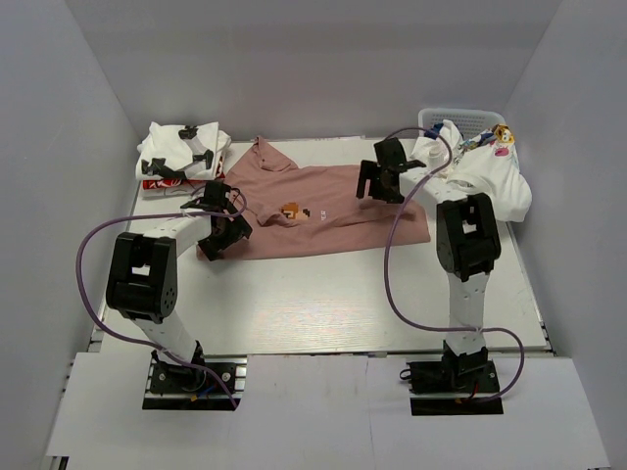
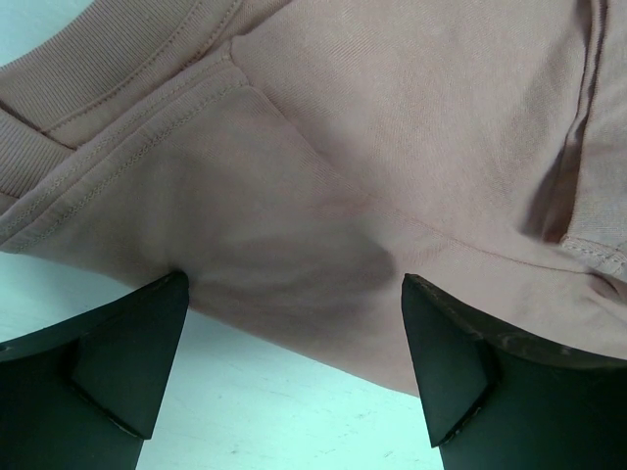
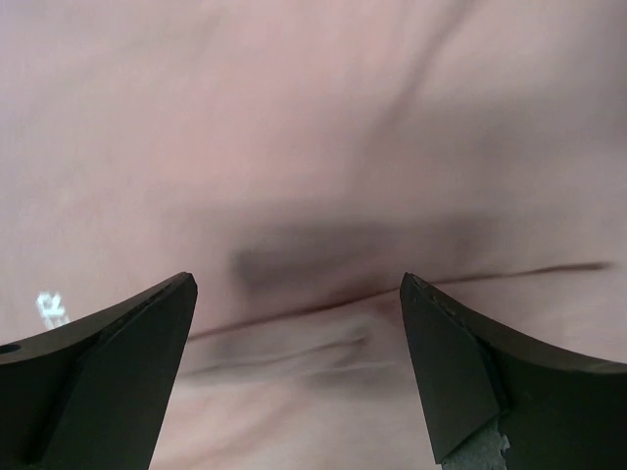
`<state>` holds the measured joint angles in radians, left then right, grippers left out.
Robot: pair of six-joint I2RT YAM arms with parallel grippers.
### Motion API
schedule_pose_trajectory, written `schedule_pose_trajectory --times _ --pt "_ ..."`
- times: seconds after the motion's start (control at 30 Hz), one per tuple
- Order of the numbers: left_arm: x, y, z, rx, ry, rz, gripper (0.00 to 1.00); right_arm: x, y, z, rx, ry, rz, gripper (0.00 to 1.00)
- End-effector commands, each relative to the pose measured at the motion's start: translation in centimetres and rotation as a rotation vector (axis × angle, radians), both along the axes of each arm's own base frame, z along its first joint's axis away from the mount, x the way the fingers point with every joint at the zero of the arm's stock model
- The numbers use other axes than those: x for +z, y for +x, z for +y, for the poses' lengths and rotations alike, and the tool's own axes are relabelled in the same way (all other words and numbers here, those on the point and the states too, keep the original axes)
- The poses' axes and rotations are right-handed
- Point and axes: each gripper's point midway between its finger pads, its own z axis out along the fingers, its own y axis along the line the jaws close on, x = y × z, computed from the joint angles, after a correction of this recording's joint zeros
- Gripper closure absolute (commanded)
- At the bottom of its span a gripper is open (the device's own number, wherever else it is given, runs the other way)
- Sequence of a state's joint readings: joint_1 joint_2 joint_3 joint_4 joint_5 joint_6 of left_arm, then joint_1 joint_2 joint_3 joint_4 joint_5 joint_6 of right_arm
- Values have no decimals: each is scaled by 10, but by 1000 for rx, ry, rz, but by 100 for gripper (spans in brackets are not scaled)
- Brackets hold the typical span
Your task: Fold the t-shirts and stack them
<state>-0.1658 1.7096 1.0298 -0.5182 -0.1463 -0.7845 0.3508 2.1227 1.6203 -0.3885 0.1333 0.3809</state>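
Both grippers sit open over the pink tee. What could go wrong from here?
The left gripper hovers at the near edge of the pink tee, where the left wrist view shows overlapping layers; a pinch might catch only one.
The right gripper is over wrinkled cloth, no edge between its fingers, so closing could bunch it.
White tees drape from the basket beside the right arm; a swing may drag them.

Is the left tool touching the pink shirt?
Cannot tell. In the left wrist view the open left tool hangs over the pink shirt, with a shadow between its tips, but neither contact nor a gap shows plainly.
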Motion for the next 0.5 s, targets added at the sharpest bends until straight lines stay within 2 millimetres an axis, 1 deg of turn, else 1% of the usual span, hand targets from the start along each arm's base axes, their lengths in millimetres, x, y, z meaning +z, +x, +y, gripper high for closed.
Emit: schedule_pose_trajectory --times 0.0,0.03,0.07,0.1,0.13,0.17,0.23,0.27,0.3,0.33,0.37,0.4,0.43,0.47 --pt "5 4 9 9 41 -10 0 52 27 -21 -12 -60 -156 10" --pt "4 2 10 9 42 0 0 69 28 -22 -14 -60 -202 10" --pt "8 6 9 9 40 -12 0 65 23 -31 -34 -84 -201 10" --pt "8 6 9 9 40 -12 0 70 15 -35 -33 -86 -204 10" --pt "11 6 7 4 28 -19 0 70 11 -38 -36 -86 -204 10" --pt "11 6 4 -1 17 -18 0 78 0 -39 -41 -68 -208 10" --pt "12 9 2 -4 6 -30 0 53 -22 -44 -34 -72 -145 10" --pt "13 11 2 -14 10 -38 0 56 -31 -40 -25 -37 -137 10" --pt "13 11 2 -14 10 -38 0 37 -49 -42 -20 -41 -80 10" --pt "13 11 2 -14 10 -38 0 32 -58 -39 -5 -20 -61 10" --pt "12 11 2 -14 11 -29 0 35 -63 -38 -5 -6 -66 10" --pt "12 11 2 -14 11 -29 0 25 -75 -33 27 22 -57 10" --pt "12 11 2 -14 11 -29 0 29 -78 -25 65 63 -65 10" --pt "9 11 2 -14 12 -20 0 30 -76 -21 78 78 -77 10"
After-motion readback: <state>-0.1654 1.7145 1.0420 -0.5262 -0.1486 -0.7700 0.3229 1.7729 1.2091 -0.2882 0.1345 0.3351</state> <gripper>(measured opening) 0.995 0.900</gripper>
